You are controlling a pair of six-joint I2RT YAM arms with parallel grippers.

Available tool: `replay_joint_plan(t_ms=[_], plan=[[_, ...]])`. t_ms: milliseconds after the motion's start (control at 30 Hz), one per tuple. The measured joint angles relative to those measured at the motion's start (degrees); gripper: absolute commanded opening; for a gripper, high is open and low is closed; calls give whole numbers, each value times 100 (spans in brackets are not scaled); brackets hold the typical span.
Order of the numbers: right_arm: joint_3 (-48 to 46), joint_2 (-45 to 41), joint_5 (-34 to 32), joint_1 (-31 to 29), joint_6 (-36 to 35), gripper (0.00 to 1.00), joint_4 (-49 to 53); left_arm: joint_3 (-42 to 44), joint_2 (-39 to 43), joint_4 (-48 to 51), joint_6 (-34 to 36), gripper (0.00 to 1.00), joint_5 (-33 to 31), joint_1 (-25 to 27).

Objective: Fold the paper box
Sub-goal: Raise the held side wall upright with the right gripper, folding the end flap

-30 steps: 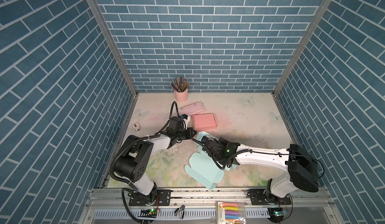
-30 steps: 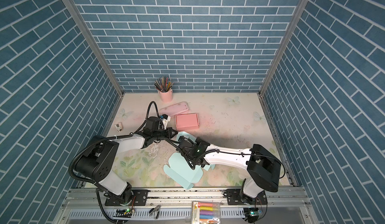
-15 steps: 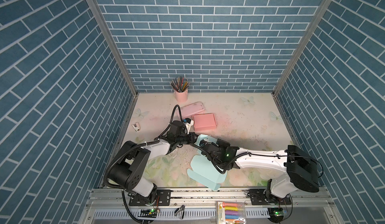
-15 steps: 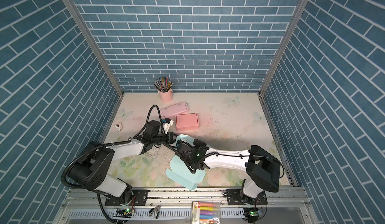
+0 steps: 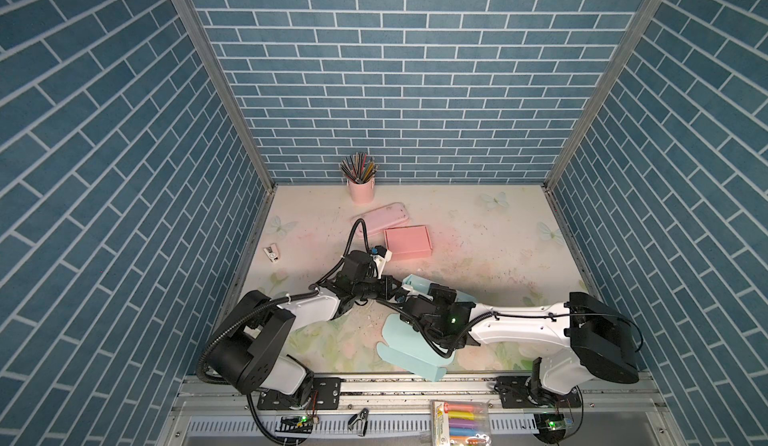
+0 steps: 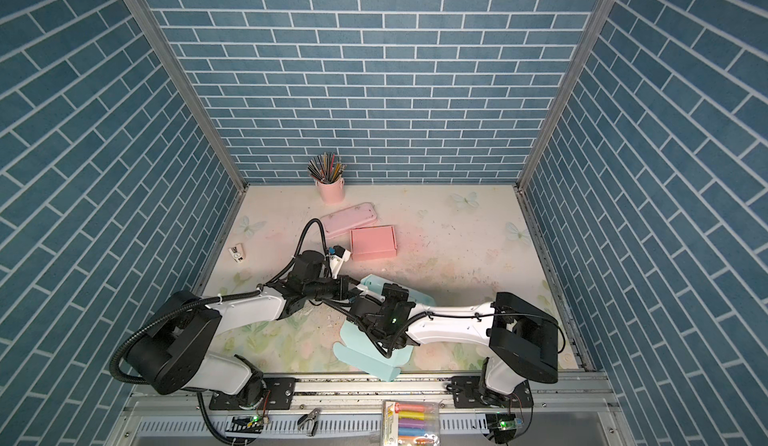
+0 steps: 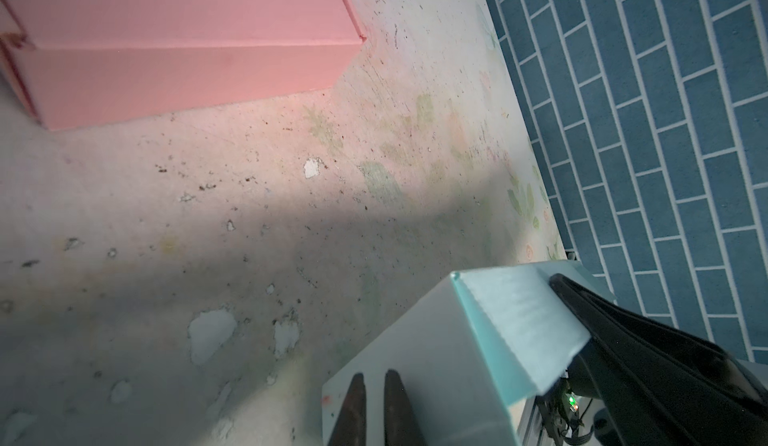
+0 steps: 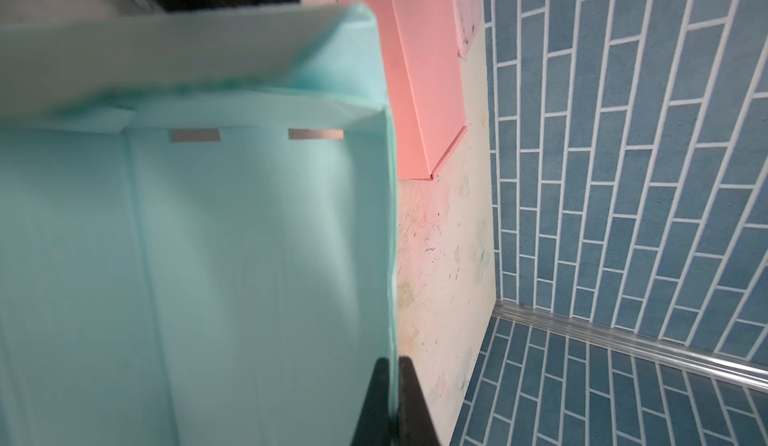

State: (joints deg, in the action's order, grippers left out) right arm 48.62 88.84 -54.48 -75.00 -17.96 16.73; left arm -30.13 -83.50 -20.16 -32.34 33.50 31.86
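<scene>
The paper box (image 5: 409, 352) (image 6: 361, 350) is mint green and half folded, lying at the front middle of the table with its walls partly raised. My right gripper (image 8: 392, 361) is shut on the thin edge of one upright side wall (image 8: 386, 215). That arm's wrist (image 5: 440, 319) hangs over the box. My left gripper (image 5: 395, 292) (image 7: 374, 375) reaches in from the left. Its two fingers lie against the outer face of a box panel (image 7: 436, 361), a narrow gap apart with nothing between them. The box floor under the right arm is hidden in both top views.
A closed pink box (image 5: 406, 240) and a pink pencil case (image 5: 381, 218) lie just behind the arms. A pink cup of pencils (image 5: 360, 184) stands at the back wall. A small white item (image 5: 272, 253) lies at the left edge. Tiled walls close three sides.
My left gripper has come forward and right onto the box's panel, and its fingers have parted slightly. The right gripper keeps its hold while the box has shifted a little.
</scene>
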Motion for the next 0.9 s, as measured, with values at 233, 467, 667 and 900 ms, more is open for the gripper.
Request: replay_joint_plan(t_ms=[233, 467, 667, 900], plan=[[-496, -348, -289, -293, -293, 0, -525, 439, 431, 33, 170, 25, -168, 13], [-660, -398, -417, -391, -507, 0, -876, 793, 800, -55, 227, 28, -326, 188], [-1038, -656, -479, -398, -964, 0, -1467, 1178, 1060, -289, 238, 32, -573, 485], [-1235, -796, -494, -398, -1416, 0, -2094, 1228, 1047, -385, 365, 35, -758, 509]])
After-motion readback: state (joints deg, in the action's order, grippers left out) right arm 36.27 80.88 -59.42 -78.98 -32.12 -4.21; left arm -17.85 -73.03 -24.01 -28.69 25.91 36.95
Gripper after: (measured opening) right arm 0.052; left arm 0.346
